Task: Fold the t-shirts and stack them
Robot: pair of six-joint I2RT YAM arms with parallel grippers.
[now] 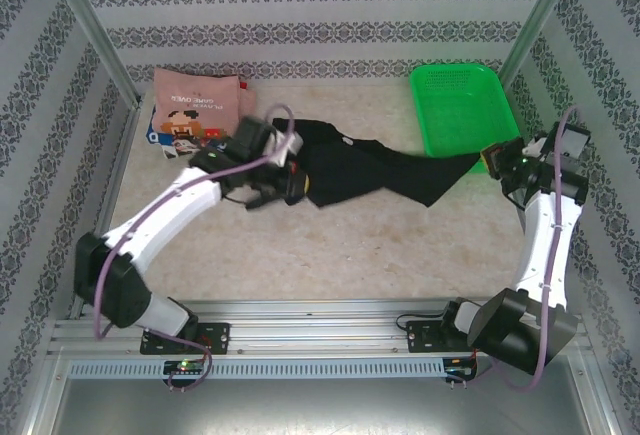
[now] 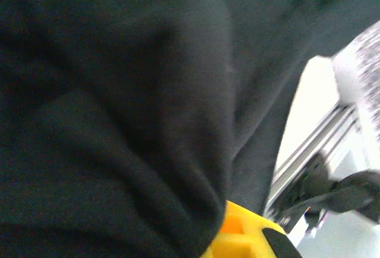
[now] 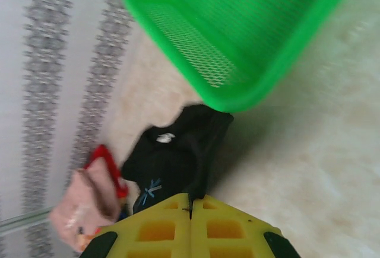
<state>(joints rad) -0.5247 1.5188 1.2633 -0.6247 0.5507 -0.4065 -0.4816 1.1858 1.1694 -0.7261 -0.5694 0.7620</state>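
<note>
Top external view is showing the black t-shirt (image 1: 380, 170) spanning mid-table between the arms, with the left gripper (image 1: 292, 183) and right gripper (image 1: 487, 160) each pinching an end, jaws closed on cloth. Both should probably be spreading it evenly, taut, clear of the green basket (image 1: 455, 105). It is looking bunched, twisted and creased.

On the dusty-pink cloth t-shirt (image 1: 195, 95), in the upper left of the top view, two short lines of small white lettering stand above the pixel-art moustached figure (image 1: 183, 133). The lower line looks like "GAME OVER"; the upper one is too small to be sure of. In the right wrist view, left of lower centre, the black cloth t-shirt (image 3: 178, 157) carries a small white tag (image 3: 165, 137) and a small blue mark (image 3: 148, 190). Neither can be read.
</note>
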